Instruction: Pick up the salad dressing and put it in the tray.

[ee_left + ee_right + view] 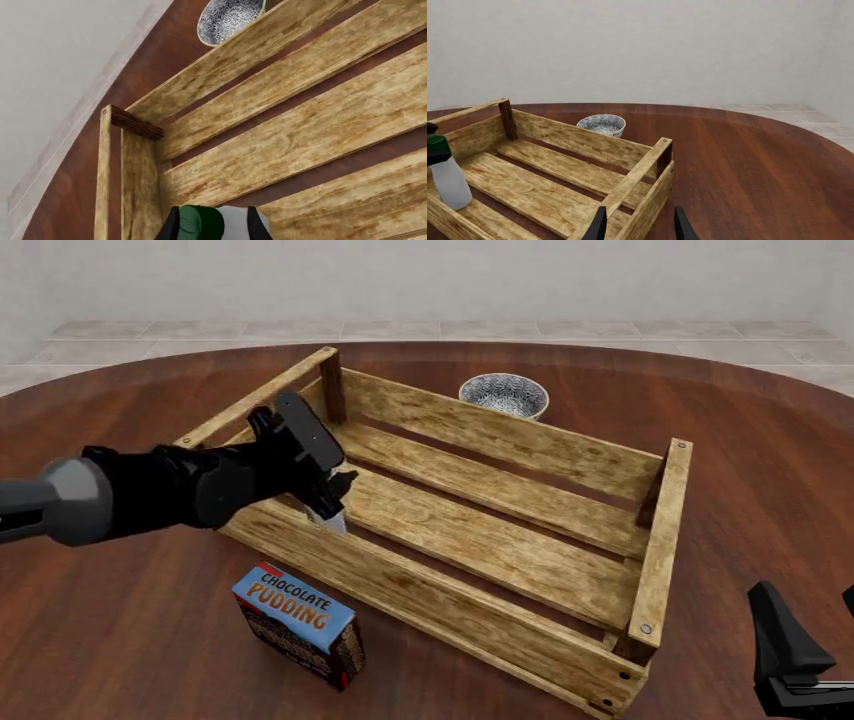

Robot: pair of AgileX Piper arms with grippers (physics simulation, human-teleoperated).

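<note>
In the front view, the left claw [324,502] is seen closed around the bottle [328,521], which is held over the near left part of the crate [534,445], with the crate's wooden floor just below the claw. The pudding box [299,623] is set on the table [747,440] near and in front of that claw, outside the crate, and the bowl [505,395] is found far beyond it, behind the crate's back wall. The right claw [639,225] is kept well apart at the crate's right end, with its two fingers spread and nothing held between them.
</note>
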